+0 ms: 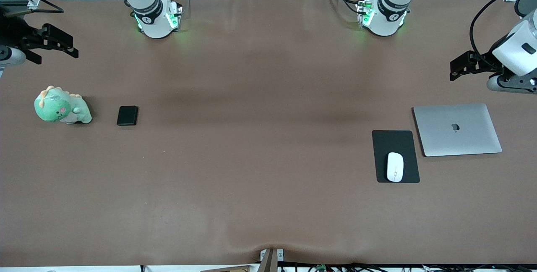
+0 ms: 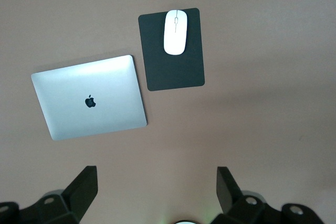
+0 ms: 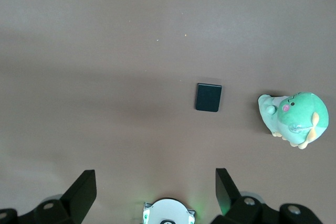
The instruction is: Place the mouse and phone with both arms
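Mouse (image 1: 395, 167) and phone (image 1: 127, 115) lie well apart at the two ends of the brown table (image 1: 260, 95), neither in any grasp. White and oval, the mouse rests on the black mouse pad (image 1: 394, 142), on the part nearer the front camera, just beside a closed silver laptop (image 1: 457, 129) toward the left arm's end. Flat on the bare cloth toward the right arm's end, the small black phone sits beside a green plush dinosaur (image 1: 62, 107). Over its own end of the table, above the cloth farther back than the laptop, the left gripper (image 2: 157, 190) hangs with fingers spread wide and nothing between them; the right gripper (image 3: 155, 190) is likewise wide open and empty over the table edge above the plush toy. Both items look light and rigid. With its smooth, domed shell, the mouse will likely slip unless pinched across its narrow width at the flat sides near the middle. Thin and low to the surface, the phone probably needs the fingers set down on either side of its short width, squeezing the long edges. Neither looks fragile, though the phone's glossy face could scuff if dragged.
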Tool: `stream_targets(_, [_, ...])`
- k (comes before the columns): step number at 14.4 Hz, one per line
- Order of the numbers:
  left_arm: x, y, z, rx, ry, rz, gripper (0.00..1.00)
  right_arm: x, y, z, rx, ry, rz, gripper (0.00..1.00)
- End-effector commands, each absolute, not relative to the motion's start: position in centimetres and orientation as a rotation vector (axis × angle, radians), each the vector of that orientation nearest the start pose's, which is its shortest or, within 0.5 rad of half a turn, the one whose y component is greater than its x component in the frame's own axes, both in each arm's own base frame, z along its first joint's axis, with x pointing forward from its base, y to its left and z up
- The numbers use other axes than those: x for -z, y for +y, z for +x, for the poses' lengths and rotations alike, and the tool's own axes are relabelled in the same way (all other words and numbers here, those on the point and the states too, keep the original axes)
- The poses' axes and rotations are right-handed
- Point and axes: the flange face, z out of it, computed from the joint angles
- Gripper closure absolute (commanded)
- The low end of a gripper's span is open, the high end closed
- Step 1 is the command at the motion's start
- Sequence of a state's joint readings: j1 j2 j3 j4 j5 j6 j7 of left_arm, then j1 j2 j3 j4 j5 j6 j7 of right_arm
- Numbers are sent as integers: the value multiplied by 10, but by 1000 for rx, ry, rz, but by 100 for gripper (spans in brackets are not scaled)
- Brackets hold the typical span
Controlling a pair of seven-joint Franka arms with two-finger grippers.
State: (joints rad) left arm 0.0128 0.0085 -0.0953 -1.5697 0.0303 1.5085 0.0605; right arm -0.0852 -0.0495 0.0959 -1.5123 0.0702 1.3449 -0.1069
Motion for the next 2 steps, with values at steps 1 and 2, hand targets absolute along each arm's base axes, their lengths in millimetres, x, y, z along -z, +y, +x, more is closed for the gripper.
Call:
stream_targets(1, [-619, -41, 551, -97, 225, -3099, 0, -663, 13, 508, -152, -209, -3061, 0])
stream_targets(2, [-618, -41, 551, -100, 225, -3102, 0, -663, 13, 508, -152, -212, -3061, 0])
